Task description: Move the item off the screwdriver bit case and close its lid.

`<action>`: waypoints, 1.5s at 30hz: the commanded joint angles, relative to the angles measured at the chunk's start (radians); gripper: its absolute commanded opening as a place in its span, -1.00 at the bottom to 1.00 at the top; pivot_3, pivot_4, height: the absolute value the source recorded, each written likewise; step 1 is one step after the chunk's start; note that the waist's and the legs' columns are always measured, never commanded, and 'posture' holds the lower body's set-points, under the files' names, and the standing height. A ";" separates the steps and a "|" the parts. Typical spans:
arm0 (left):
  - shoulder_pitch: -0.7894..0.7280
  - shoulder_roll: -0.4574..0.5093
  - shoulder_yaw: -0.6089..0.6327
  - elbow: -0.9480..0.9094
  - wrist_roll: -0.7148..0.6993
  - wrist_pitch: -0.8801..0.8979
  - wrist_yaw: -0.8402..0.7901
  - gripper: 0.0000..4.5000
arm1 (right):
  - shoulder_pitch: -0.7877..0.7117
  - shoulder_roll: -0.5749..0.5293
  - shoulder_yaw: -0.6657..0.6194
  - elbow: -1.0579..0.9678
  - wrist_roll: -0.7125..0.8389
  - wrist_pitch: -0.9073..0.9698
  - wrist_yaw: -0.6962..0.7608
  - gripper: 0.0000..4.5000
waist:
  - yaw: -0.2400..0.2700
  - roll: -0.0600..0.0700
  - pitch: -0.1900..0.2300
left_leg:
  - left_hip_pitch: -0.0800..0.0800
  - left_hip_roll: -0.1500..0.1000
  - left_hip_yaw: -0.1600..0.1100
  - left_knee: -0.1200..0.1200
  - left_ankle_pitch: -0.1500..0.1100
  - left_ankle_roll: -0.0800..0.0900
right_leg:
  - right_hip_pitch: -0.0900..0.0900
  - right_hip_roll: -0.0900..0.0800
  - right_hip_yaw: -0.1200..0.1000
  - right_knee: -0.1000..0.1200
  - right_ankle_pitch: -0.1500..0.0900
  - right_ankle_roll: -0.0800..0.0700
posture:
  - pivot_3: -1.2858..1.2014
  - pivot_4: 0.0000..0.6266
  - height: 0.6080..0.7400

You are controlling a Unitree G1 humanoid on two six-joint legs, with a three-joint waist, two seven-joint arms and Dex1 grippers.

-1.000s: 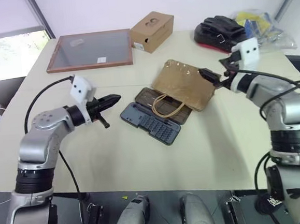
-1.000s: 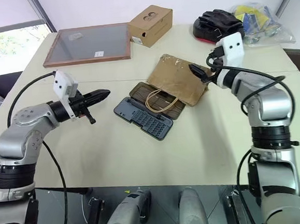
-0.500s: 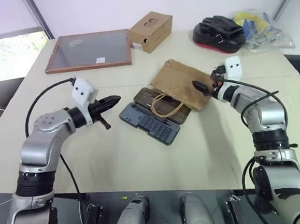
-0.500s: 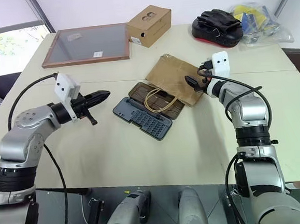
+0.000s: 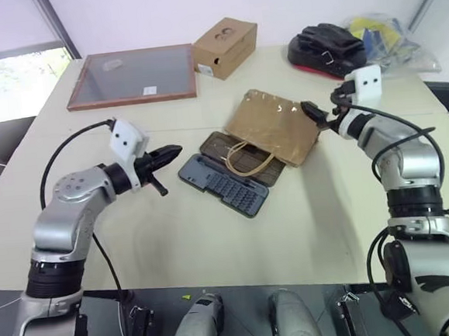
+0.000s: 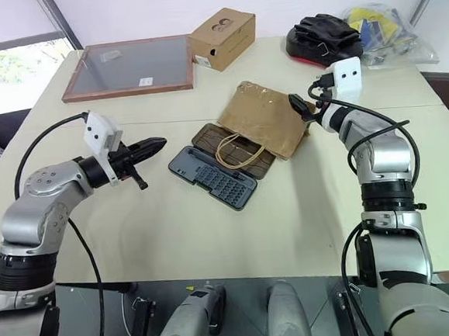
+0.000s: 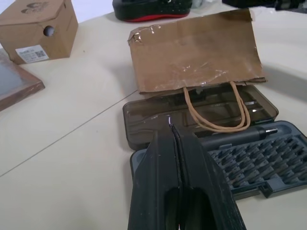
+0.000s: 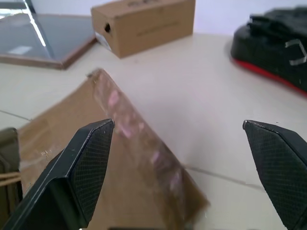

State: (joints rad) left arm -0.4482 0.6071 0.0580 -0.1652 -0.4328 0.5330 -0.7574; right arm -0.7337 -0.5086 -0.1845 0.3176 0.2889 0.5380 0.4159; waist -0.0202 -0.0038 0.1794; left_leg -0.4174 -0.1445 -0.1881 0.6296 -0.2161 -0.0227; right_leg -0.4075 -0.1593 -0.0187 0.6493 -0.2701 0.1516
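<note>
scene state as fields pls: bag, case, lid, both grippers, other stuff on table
bag: paper bag lies flat, its handle end over the lid, twine handles on the lid
case: bit case open, bit tray uncovered
lid: lid folded back flat on the table, partly under the bag
right gripper: right gripper open, at the bag's far edge, not gripping
left gripper: left gripper shut, empty, short of the case
other: framed board, cardboard box, black and red item

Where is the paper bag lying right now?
In the head views the paper bag lies mid-table, right of centre, its handle end resting on the open lid of the screwdriver bit case, with the open right gripper at its far right edge.
</note>
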 commanded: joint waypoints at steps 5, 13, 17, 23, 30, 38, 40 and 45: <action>-0.036 0.002 0.003 -0.002 0.011 -0.022 -0.012 -1.00 | 0.028 0.026 -0.010 -0.016 0.008 0.003 0.005 0.99 | 0.000 0.000 0.000 | 0.000 0.001 0.001 0.000 0.000 0.000 | -0.001 0.001 0.002 0.000 0.000 0.000 | 0.03 -0.52 1.00; -0.041 0.004 0.003 0.000 0.017 -0.024 -0.013 -1.00 | 0.029 0.064 -0.006 -0.039 0.016 0.007 0.001 0.99 | -0.001 0.000 0.000 | 0.001 0.002 0.003 0.000 0.000 0.000 | -0.001 0.002 0.004 0.000 0.001 0.000 | 0.03 -0.52 1.00; -0.041 0.001 0.003 0.002 0.019 -0.027 -0.010 -1.00 | 0.037 0.087 0.003 -0.063 0.013 0.017 -0.005 0.62 | 0.000 0.000 0.000 | 0.001 0.002 0.003 0.000 0.000 0.000 | -0.001 0.002 0.005 0.000 0.001 0.000 | 0.03 -0.52 1.00; -0.031 -0.006 0.004 -0.001 0.023 -0.033 -0.004 -1.00 | 0.049 0.098 0.005 -0.086 0.012 0.029 -0.009 -0.81 | 0.000 0.000 0.000 | 0.001 0.002 0.004 -0.001 0.000 0.000 | -0.002 0.003 0.005 0.000 0.001 0.000 | 0.03 -0.52 1.00; -0.029 -0.012 0.008 -0.004 0.031 -0.035 0.004 -1.00 | 0.042 0.090 -0.003 -0.092 0.013 0.029 -0.022 -0.99 | 0.000 0.000 0.000 | 0.002 0.002 0.005 -0.001 0.000 0.000 | -0.002 0.003 0.006 0.000 0.001 -0.001 | 0.03 -0.52 1.00; -0.025 -0.013 0.009 -0.005 0.036 -0.038 0.007 -1.00 | -0.013 0.031 -0.117 -0.074 0.004 -0.036 -0.141 -0.99 | 0.002 0.000 0.000 | 0.002 0.002 0.005 -0.001 0.000 0.000 | -0.002 0.003 0.007 0.000 0.002 0.000 | 0.03 -0.52 1.00; -0.025 -0.014 0.007 -0.002 0.038 -0.040 0.006 -1.00 | -0.029 0.001 -0.149 -0.050 -0.017 -0.079 -0.191 -0.99 | 0.003 0.000 0.000 | 0.002 0.002 0.006 -0.001 0.000 0.000 | -0.002 0.003 0.007 0.000 0.002 0.000 | 0.03 -0.52 1.00; -0.033 -0.018 -0.001 0.013 0.044 -0.050 0.002 -1.00 | -0.056 -0.076 -0.216 0.054 -0.076 -0.197 -0.316 -0.99 | 0.004 0.000 0.000 | 0.002 0.002 0.007 -0.001 -0.001 0.001 | -0.002 0.003 0.008 0.000 0.002 0.000 | 0.03 -0.52 1.00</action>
State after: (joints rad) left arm -0.4716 0.5885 0.0518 -0.1377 -0.3953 0.5069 -0.7565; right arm -0.7697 -0.5730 -0.3749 0.3613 0.2266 0.3837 0.1284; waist -0.0165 -0.0038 0.1794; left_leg -0.4153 -0.1419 -0.1805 0.6285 -0.2171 -0.0210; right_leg -0.4096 -0.1562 -0.0107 0.6492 -0.2685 0.1514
